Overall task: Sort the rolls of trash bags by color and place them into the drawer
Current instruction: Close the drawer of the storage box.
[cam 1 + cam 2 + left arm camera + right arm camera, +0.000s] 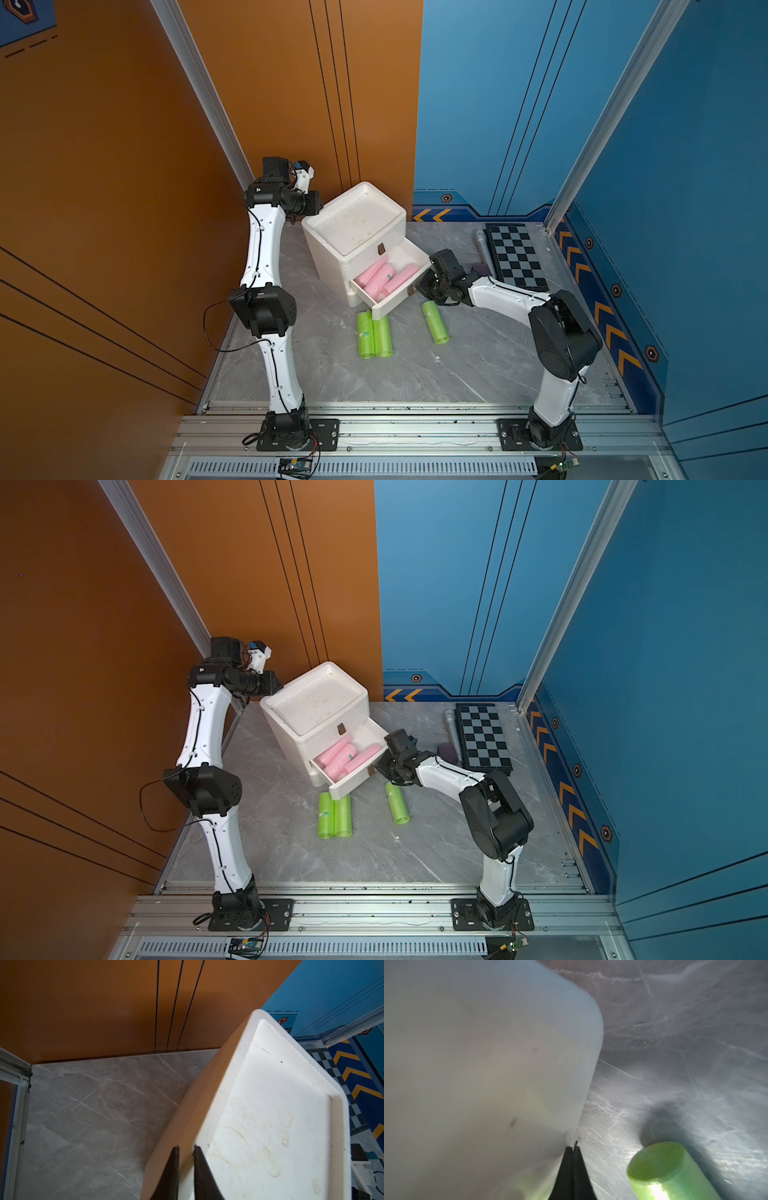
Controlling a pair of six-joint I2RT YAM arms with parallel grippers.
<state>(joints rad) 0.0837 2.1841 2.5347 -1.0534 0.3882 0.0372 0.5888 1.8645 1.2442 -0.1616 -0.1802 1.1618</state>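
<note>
Stowed in the open drawer: three pink rolls; waiting on the worktop just before its front: three green rolls, no yellow in sight; left tool clamped on the cabinet rim, right tool pinched together at the drawer corner, with bare worktop toward the near edge.

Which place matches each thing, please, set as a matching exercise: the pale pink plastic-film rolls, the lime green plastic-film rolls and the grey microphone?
Things:
1. pale pink plastic-film rolls
2. lime green plastic-film rolls
3. grey microphone

Places:
A. beside the black-and-white chequered board
B. in the open drawer of the white foam cabinet
C. on the grey marbled tabletop, in front of the drawer

Pairs: 1-B; 2-C; 3-A
</note>
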